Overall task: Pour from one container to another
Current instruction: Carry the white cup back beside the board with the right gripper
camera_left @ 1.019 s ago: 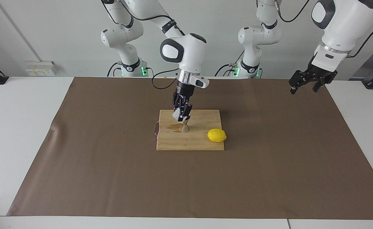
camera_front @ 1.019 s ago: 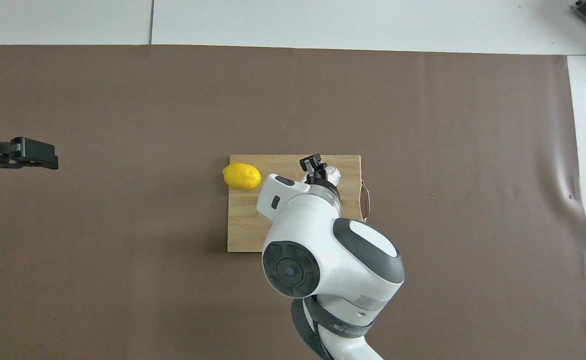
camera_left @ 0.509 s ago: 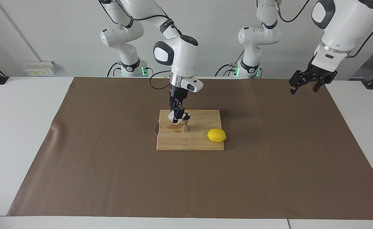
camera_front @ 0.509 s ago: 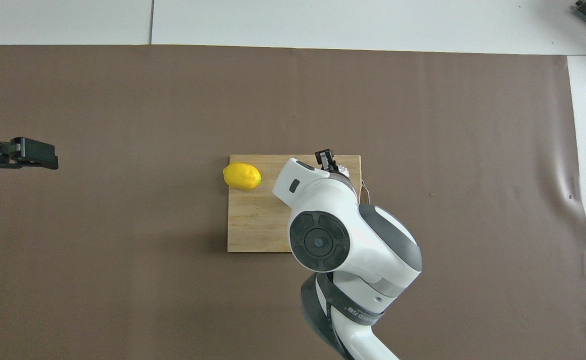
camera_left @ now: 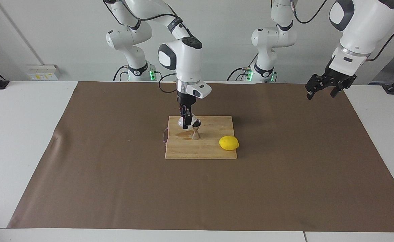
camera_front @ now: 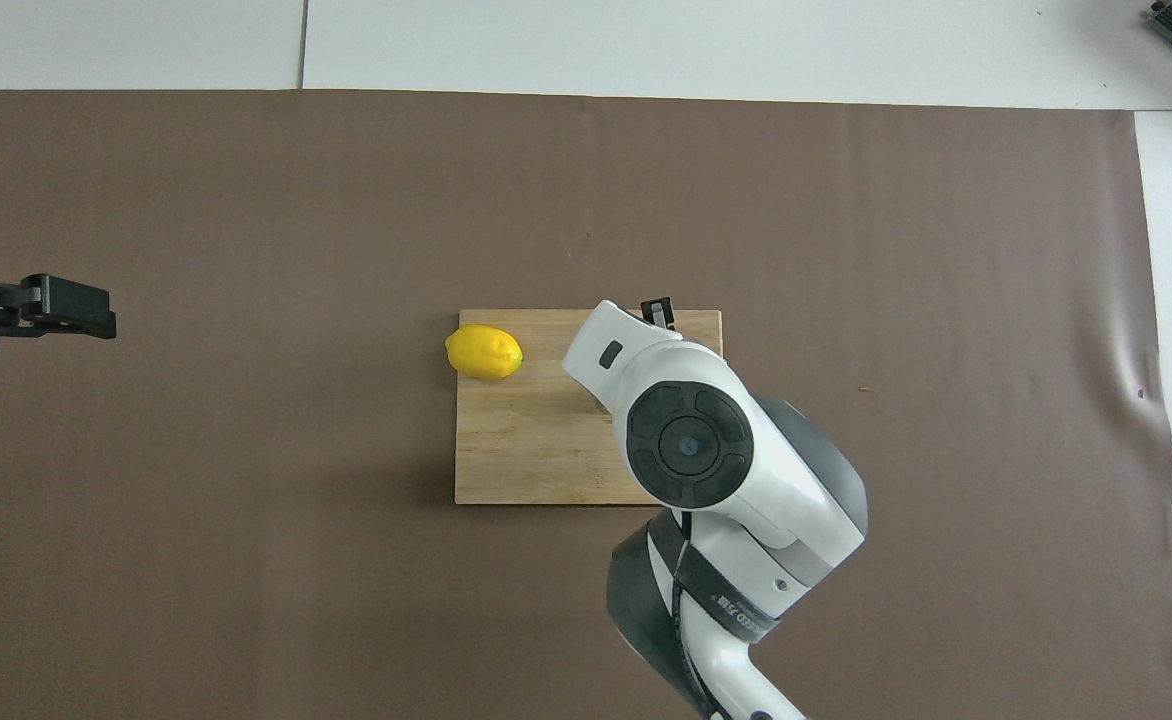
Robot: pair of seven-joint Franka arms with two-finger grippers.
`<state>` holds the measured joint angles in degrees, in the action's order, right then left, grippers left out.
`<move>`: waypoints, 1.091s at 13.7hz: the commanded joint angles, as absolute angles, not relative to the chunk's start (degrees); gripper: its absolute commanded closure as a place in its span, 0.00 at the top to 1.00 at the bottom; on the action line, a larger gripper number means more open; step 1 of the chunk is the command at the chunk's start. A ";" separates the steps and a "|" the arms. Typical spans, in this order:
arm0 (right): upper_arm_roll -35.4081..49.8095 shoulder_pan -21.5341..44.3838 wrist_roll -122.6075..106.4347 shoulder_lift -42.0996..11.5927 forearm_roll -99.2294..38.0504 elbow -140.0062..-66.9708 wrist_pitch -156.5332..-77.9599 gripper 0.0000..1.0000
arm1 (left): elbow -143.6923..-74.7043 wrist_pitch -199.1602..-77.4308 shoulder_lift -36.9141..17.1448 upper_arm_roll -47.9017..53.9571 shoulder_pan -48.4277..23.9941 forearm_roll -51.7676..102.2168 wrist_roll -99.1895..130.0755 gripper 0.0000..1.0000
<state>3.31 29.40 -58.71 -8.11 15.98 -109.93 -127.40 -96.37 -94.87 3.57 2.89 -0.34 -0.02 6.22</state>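
White wall rises at the robots' end of a white bench [camera_left: 25, 134] spread with a brown mat [camera_left: 116, 188], and one wooden board [camera_left: 213, 149] lies at the mat's middle.

On the right arm, the tool [camera_left: 186, 123] hangs low over the board's half farther from the robots, pinching one knobbly glass cup [camera_left: 182, 123] between its pressed-in fingers. The cup is held just beside and slightly above the top cone of one steel jigger [camera_left: 196, 130], which stands upright on the board; whether the two touch cannot be told. From overhead the arm's wrist hides both cup and jigger, and only a fingertip [camera_front: 658, 310] pokes out at the board's edge.

One lemon [camera_left: 229, 143] sits at the board's corner toward the left arm's end, farther from the robots than the jigger and well apart from it. A damp stain [camera_left: 183, 134] marks the wood beside the jigger's foot.

At the left arm's end of the mat, the other tool [camera_left: 321, 90] waits in the air, its fingers spread and holding nothing.

Bare mat surrounds the board on every side.
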 commanded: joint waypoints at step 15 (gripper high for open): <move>3.96 1.95 -104.83 -9.05 -20.30 -121.02 -128.23 0.33 | -97.65 -94.57 4.92 2.90 -0.18 -0.79 5.98 1.00</move>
<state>3.11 4.89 -100.41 -9.20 -17.90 -119.10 -127.39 -96.37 -94.86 3.57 2.89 -0.34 -0.02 6.21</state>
